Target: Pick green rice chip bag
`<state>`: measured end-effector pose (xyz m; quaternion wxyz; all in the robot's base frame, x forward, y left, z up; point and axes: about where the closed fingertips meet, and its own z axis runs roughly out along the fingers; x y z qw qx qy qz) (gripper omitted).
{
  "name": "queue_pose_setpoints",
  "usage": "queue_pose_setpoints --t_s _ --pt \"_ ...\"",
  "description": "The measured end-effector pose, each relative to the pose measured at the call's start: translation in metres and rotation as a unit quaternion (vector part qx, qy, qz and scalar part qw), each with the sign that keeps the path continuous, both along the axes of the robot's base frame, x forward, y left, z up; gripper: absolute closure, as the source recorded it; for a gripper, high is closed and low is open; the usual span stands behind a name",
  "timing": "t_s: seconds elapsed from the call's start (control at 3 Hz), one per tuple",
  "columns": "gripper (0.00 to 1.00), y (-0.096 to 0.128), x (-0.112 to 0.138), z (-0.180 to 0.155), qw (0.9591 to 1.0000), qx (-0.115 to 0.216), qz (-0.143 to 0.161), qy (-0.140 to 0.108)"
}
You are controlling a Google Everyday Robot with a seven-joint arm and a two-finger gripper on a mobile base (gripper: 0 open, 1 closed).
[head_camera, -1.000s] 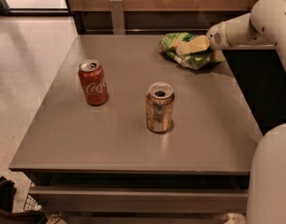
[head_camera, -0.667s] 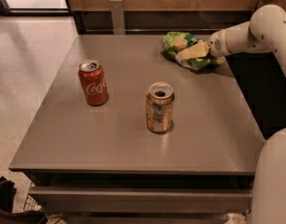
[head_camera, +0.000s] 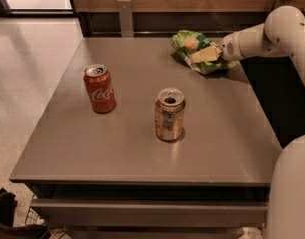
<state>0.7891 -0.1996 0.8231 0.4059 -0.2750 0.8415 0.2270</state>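
End effector point(head_camera: 208, 55) at green rice chip bag point(head_camera: 187, 44), crumpled, light-green foil

Right end of the green rice chip bag point(head_camera: 188, 45) behind the claw point(head_camera: 208, 54) at the far edge of the table point(head_camera: 137, 153)
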Motion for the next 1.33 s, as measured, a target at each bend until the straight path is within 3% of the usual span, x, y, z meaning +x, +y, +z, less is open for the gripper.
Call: queue_pose_setpoints --t_s 0.33,0.67,1.33 --pt "0.95 0.0001 0.0000 0.0016 1.0000 0.000 0.000 0.000" --pt "1.00 0.0002 0.0000 0.0023 1.0000 0.000 0.000 0.000" --pt "1.00 0.0002 0.0000 0.0029 1.0000 0.000 0.000 0.000"
